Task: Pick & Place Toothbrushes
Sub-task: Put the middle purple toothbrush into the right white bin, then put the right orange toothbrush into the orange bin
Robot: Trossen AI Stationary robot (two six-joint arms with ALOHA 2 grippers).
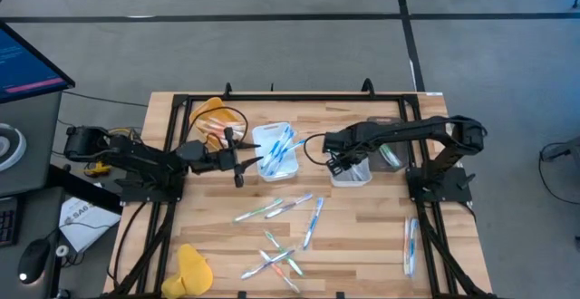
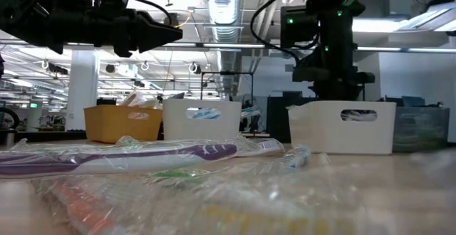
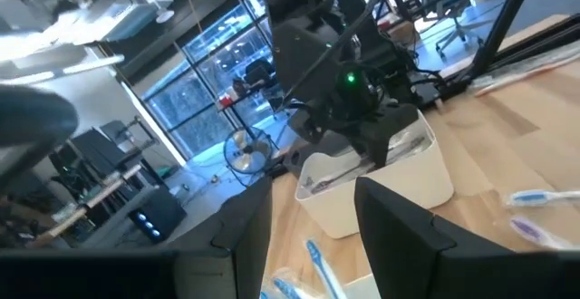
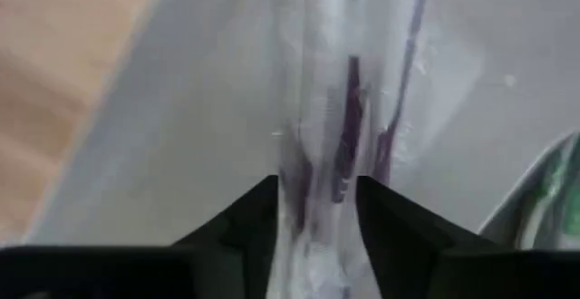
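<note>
One wrapped purple toothbrush (image 4: 349, 136) lies between the right gripper's (image 4: 315, 210) narrowly parted fingers inside the white bin (image 1: 352, 174), apparently for release, while the left gripper (image 1: 237, 160) waits part-open over the middle bin (image 1: 276, 151).

Wrapped purple toothbrush (image 4: 349, 136) blurred, cut off between right hand (image 4: 317, 210) fingers.

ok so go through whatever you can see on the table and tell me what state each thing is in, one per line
Left gripper: fingers open, empty, raised beside the middle white bin.
Right gripper: fingers apart, over the right white bin.
Purple toothbrush: wrapped, lying in the right white bin between the right fingers.
Middle white bin: holds several blue toothbrushes.
Yellow bin: holds orange toothbrushes.
Loose toothbrushes: scattered flat on the table.
</note>
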